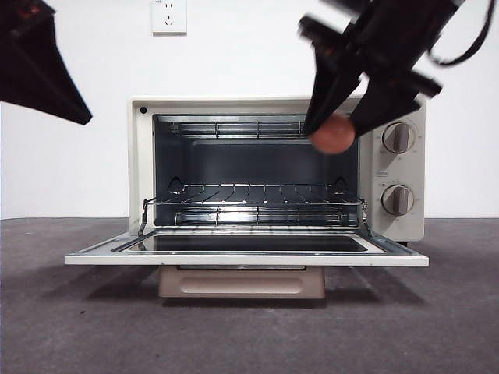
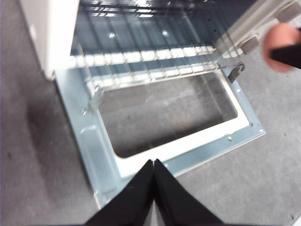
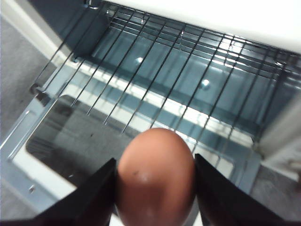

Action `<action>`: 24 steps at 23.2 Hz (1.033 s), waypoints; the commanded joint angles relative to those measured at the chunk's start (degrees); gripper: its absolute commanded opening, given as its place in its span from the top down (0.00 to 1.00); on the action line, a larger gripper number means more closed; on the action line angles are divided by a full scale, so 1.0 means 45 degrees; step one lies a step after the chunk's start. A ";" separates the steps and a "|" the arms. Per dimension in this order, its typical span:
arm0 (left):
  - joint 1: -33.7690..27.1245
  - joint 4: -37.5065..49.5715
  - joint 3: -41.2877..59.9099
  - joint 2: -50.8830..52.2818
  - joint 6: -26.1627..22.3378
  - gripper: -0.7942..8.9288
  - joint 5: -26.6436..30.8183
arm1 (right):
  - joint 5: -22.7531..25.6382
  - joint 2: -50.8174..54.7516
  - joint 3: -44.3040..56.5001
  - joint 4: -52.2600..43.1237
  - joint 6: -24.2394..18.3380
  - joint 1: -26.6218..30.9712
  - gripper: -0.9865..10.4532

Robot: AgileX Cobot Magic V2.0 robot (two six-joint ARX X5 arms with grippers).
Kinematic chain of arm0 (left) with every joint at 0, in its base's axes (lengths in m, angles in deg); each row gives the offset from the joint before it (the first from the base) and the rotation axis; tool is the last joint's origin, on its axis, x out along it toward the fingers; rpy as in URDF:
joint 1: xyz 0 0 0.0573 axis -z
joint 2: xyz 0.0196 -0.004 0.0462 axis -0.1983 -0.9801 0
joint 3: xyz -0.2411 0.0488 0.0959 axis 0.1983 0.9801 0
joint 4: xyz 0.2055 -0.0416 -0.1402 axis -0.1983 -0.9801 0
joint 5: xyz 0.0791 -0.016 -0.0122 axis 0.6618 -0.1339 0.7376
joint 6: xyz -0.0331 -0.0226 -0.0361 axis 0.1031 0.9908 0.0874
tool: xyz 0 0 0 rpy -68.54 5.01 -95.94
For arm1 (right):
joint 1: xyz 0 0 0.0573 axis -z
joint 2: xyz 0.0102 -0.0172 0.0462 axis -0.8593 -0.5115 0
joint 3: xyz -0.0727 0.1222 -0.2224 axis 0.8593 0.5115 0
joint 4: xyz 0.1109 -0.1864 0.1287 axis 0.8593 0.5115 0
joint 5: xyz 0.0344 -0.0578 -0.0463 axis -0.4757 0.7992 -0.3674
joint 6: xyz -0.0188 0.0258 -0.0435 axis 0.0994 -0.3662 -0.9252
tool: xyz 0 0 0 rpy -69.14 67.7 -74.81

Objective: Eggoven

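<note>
Front view: cream toaster oven [image 1: 277, 167] on a grey table [image 1: 70, 319], door [image 1: 245, 253] folded down flat, wire rack [image 1: 253, 199] in the lower cavity, two knobs [image 1: 398, 167] on the panel beside the opening; wall socket [image 1: 169, 15] above. Right gripper [image 1: 331, 128] enters from the upper right, its jaws clamped on a reddish-brown egg [image 1: 334, 134] held in the air before the upper right corner of the opening. A second arm shows as a dark tip at the upper left corner. Left wrist view: left gripper [image 2: 154, 162] with jaws pressed together, holding nothing, above the outer edge of the open door; the egg appears blurred at the frame's edge. Right wrist view: egg pinched between the two black jaws, above the door glass, just outside the rack's front edge.
</note>
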 commanded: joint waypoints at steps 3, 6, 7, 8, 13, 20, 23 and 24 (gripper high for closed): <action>-0.0039 -0.0267 0.0078 0.0049 -0.0039 0.91 -0.0151 | 0.0073 -0.1545 -0.0083 -0.1622 -0.0005 0.0049 0.91; -0.0024 -0.0253 0.0078 0.0049 -0.0029 0.91 -0.0155 | 0.0112 -0.2229 -0.0083 -0.2535 0.0044 0.0194 0.91; -0.0024 -0.0253 0.0078 0.0049 -0.0029 0.91 -0.0155 | 0.0233 -0.2399 -0.0083 -0.2764 0.0044 0.0199 0.91; -0.0024 -0.0253 0.0078 0.0049 -0.0029 0.91 -0.0155 | 0.0471 -0.2506 -0.0083 -0.2895 0.0049 0.0219 0.91; -0.0024 -0.0233 0.0078 0.0049 -0.0029 0.91 -0.0155 | 0.0583 -0.2817 -0.0083 -0.3147 0.0044 0.0267 0.91; -0.0024 -0.0248 0.0078 0.0049 -0.0029 0.91 -0.0155 | 0.0991 -0.3031 -0.0083 -0.2875 0.0306 0.0189 0.73; -0.0024 -0.0248 0.0078 0.0049 -0.0029 0.91 -0.0155 | 0.1112 -0.3031 -0.0083 -0.2837 0.0432 0.0151 0.69; -0.0024 -0.0248 0.0078 0.0049 -0.0029 0.91 -0.0155 | 0.1122 -0.3031 -0.0083 -0.2841 0.0427 0.0117 0.69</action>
